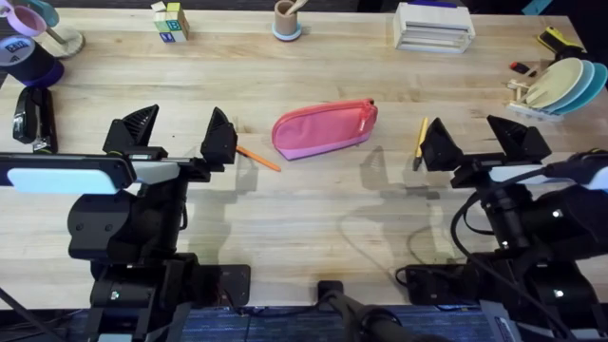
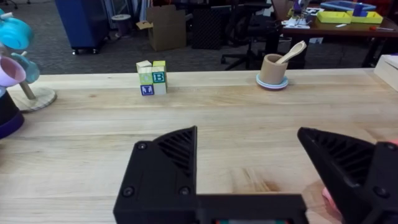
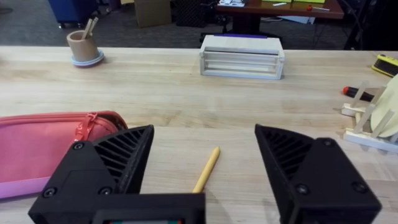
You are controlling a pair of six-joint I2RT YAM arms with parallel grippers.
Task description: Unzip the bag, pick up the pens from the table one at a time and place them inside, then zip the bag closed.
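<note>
Both claws hang spread and empty, the left claw (image 1: 180,133) low-left and right claw (image 1: 480,141) low-right of the zipped pink pouch (image 1: 323,128), mid-frame on the surface (image 1: 313,218), its long axis sideways, left slightly nearer.

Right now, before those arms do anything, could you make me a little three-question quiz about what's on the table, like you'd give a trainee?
1. True or false: the bag is zipped shut and lies between the two pens.
2. Which pen lies nearer the right gripper? A) the orange pen B) the yellow pen
3. Fill in: both the left gripper and the right gripper are ____ and hold nothing.

Key
1. True, as far as the overhead view shows: no gap along the zipper, and a pen on each side.
2. B. The right wrist view shows it between that gripper's fingers.
3. open
</note>
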